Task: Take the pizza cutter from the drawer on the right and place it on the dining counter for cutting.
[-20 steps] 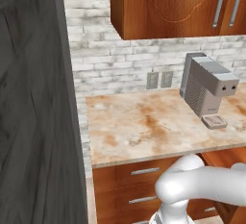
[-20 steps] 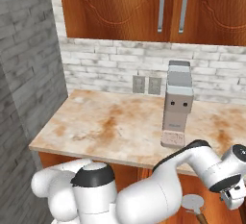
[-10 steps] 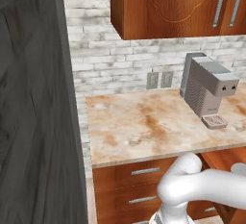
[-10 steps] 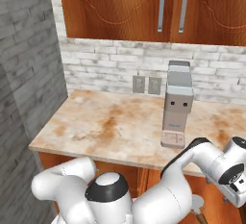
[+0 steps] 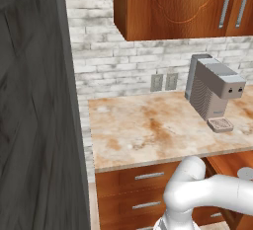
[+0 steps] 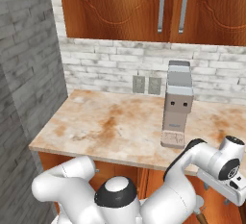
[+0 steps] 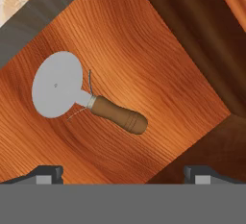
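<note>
A marbled beige worktop backed by white brick serves as the landmark of the scene. Above the worktop hang reddish wooden wall cabinets with long vertical silver handles. To the left of the worktop stands a tall dark grey panel. On the worktop, toward its right end, stands a grey coffee machine with a small drip tray at its foot; behind it on the brick are two wall sockets. Below the worktop's front edge are closed wooden drawer fronts with short silver pulls, and the white arm bends down past that edge at the right. Also below the worktop, at its right end, the drawer stands open, showing a plain wood floor. The pizza cutter lies flat on that floor, its round grey wheel toward the worktop side and its brown handle pointing away. The gripper hangs above the cutter with its finger tips spread wide apart, holding nothing and clear of the tool.
</note>
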